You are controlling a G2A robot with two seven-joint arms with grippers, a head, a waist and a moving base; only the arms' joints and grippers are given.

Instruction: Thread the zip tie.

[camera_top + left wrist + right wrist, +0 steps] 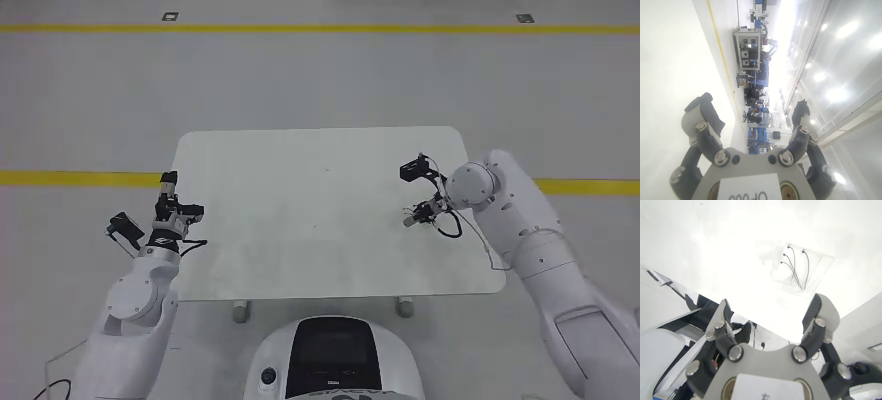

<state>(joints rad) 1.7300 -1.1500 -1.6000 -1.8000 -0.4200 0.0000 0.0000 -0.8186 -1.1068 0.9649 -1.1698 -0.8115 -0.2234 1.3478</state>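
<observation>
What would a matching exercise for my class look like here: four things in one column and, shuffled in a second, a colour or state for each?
Things:
1. zip ties
2. tray
3. table
4. left hand

Colour or state:
A. white
B. open
C. black
D. clear

Pairs: 1-C, 2-D, 3-A, 4-B
</observation>
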